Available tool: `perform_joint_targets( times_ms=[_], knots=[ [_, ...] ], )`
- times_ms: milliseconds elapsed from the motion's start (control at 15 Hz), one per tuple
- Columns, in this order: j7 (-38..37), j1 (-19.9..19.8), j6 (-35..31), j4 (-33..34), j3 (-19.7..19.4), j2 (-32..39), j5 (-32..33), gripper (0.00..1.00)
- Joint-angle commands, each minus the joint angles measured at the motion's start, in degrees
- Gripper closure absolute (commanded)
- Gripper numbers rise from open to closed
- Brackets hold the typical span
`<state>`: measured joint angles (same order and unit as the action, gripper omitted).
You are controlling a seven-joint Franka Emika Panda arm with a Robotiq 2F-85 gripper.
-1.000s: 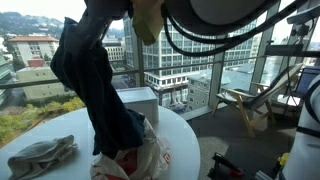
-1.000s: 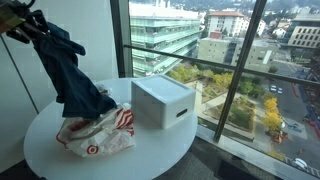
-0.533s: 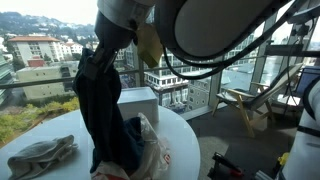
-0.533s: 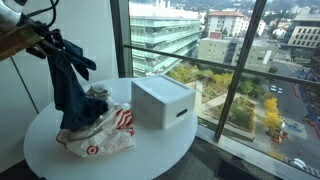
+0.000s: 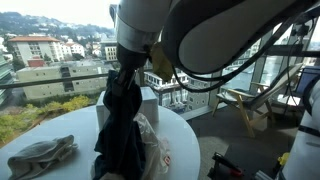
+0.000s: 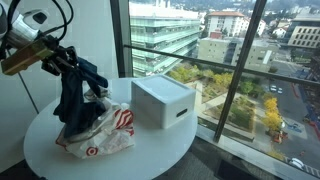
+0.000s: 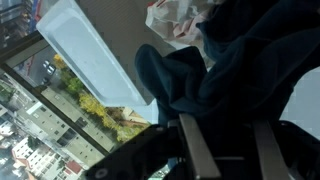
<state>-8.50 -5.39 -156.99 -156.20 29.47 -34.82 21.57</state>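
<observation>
The round white surface (image 6: 40, 150) carries everything you are working with. On it, the white box (image 6: 162, 103) stands at 3 o'clock from the rest, its long side running along the window.

The dark blue garment (image 6: 75, 100) hangs straight down, at 6 o'clock from your pincer (image 6: 63, 60). Its long axis is close to upright, top bunched in the grip. Its lower end is slumped onto the white plastic bag with red print (image 6: 105, 130), and from here you cannot tell whether that end sits inside the bag's mouth or only on top. The cloth looks heavy and limp, folded on itself in thick creases, with one loose flap sticking out toward 3 o'clock in an exterior view (image 5: 122, 125).

In the wrist view the garment (image 7: 240, 70) fills the space at 12 to 2 o'clock from the pincer (image 7: 222, 122). The bag (image 7: 175, 18) is at 12 o'clock, and the box (image 7: 85, 50) is at 10 o'clock.

A crumpled grey cloth (image 5: 42, 155) lies well apart from the bag, at 9 o'clock.

Your pincer reads as clamped on the garment's upper end, with cloth wedged between the two fingers.
</observation>
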Motion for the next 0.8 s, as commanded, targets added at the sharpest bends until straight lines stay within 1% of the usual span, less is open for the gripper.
perform_joint_targets(
  times_ms=[0,133,267,333,400,467,533,667,733],
  knots=[
    [-2.08,-1.83,3.9,1.87,0.98,5.43,4.05,0.96],
    [-2.15,-2.23,3.63,2.27,0.32,9.56,6.88,0.96],
    [-1.53,-1.95,0.66,2.55,-0.61,14.03,9.95,0.96],
    [-0.37,-4.23,-1.94,2.57,1.52,15.45,10.71,0.96],
    [-0.17,-4.35,-3.9,2.81,1.34,17.48,12.03,0.96],
    [-0.67,-5.61,-6.29,3.09,1.87,19.72,14.12,0.96],
    [-0.13,-5.93,-7.9,3.47,1.59,22.28,14.96,0.96],
    [-1.34,-8.38,-9.37,4.41,2.01,26.91,18.42,0.96],
    [-1.32,-9.16,-10.36,4.96,1.6,29.56,19.91,0.96]
  ],
)
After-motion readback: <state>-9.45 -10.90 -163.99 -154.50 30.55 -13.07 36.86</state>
